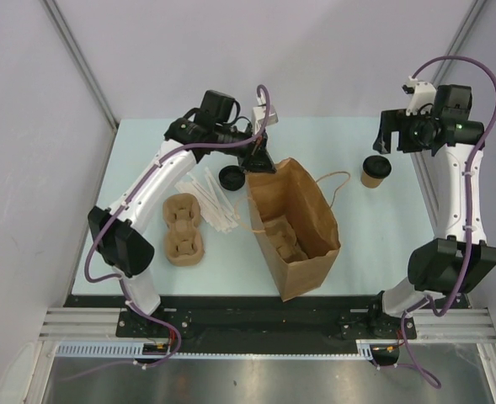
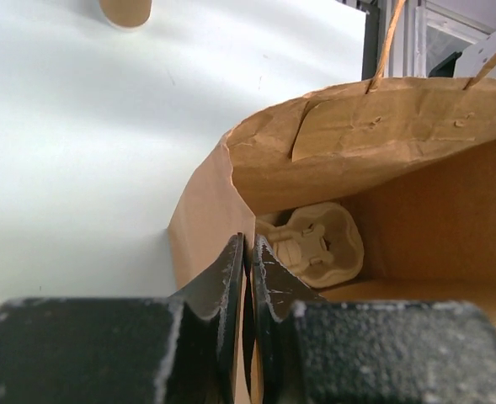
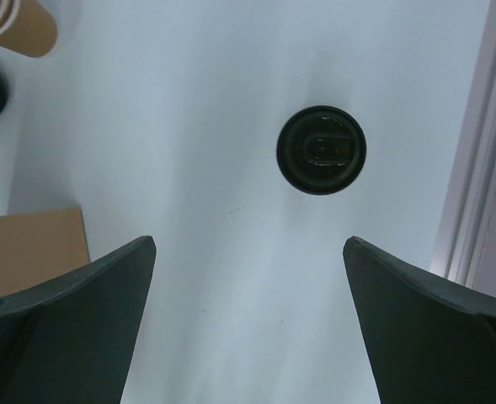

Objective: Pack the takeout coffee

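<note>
Right jaws wide above the coffee cup (image 3: pixel 321 150); left jaws pinching the paper bag (image 1: pixel 294 227).

Nearest, mid-counter (image 1: pixel 365 240): the bag, mouth open, with a moulded cup carrier (image 2: pixel 319 244) on its bottom. The left jaws are nearly closed on the bag's far-left rim, paper between them, seemingly to hold the mouth open. Farther back and right of the bag, not touching it, the cup stands upright, long axis vertical, black lid up. The right jaws hang above it, spread wide and holding nothing. In the wrist view the cup lies beyond the fingertips, off-centre in the gap. The right arm is much the nearer. It probably needs to centre over the lid, then drop straight down around the sides.
</note>
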Motion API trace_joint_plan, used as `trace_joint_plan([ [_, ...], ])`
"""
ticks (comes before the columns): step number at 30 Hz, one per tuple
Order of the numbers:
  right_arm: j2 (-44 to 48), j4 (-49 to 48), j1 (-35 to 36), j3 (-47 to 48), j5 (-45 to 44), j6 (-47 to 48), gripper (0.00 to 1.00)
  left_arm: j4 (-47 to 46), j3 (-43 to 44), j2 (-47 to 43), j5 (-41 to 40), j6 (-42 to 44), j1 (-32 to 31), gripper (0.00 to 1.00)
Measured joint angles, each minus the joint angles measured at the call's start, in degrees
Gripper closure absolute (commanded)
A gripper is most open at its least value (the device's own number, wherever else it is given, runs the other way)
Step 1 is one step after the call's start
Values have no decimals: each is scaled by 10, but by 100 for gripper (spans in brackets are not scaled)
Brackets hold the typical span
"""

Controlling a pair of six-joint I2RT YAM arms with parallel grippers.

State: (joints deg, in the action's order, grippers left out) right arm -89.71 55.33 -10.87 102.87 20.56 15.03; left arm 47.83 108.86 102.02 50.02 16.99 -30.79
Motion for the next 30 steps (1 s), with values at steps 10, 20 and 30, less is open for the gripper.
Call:
trace_joint_plan([
  [10,-94,-5,-28,23,-28,12,0,-41,13,28,2,-25,-19,71],
  [20,-185,-13,-36,60,-37,25,0,-44,39,48,-7,-43,-19,18],
  [30,-257,-36,-19,64,-53,41,0,-32,80,53,-24,-50,-13,1],
])
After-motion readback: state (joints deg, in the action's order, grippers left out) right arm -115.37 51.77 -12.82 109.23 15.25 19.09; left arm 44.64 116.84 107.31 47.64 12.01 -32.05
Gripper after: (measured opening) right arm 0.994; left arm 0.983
